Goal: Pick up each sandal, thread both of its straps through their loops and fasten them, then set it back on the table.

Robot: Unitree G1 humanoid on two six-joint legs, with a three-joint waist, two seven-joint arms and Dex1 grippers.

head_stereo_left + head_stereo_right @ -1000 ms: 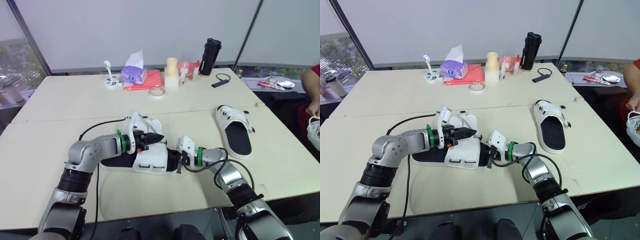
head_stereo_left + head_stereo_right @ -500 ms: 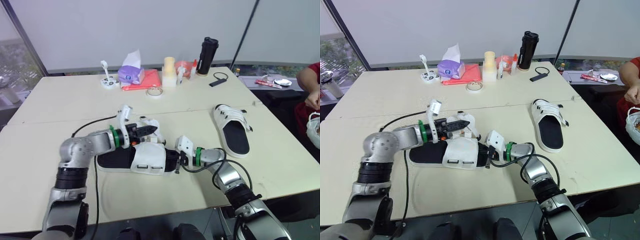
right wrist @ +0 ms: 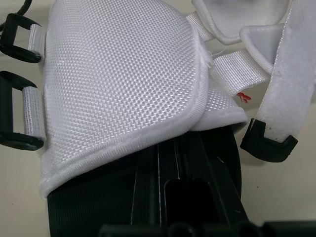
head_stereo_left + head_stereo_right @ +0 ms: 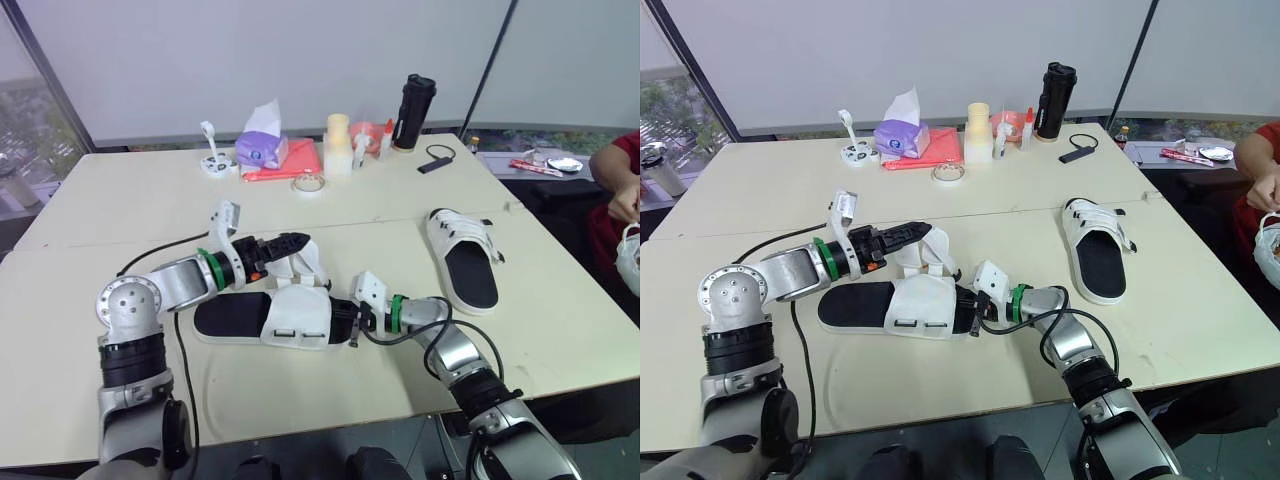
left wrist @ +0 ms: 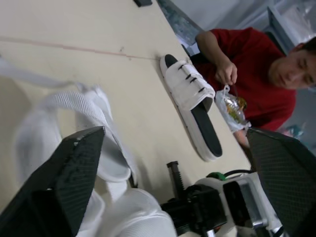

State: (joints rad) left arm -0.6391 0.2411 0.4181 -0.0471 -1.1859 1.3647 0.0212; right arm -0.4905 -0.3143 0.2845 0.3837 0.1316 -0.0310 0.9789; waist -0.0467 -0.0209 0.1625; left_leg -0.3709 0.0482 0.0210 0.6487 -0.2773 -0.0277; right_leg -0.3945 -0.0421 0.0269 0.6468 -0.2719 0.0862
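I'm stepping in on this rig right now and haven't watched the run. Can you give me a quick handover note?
Left tool: open, hovering at the loose straps of the near sandal.
Right tool: at that sandal's end toward the robot's right; its grip cannot be judged.
The near sandal lies on the table, with its black loops empty and its straps unfastened.
The second sandal lies farther to the robot's right with its straps across the top; it looks fastened.
Left to do: thread and fasten both straps of the near sandal, then set it down.

Sandal [image 4: 270, 318] — coarse woven white cloth flap [image 3: 123, 74], matt black sole [image 4: 225, 315], black plastic loops [image 3: 15, 29]
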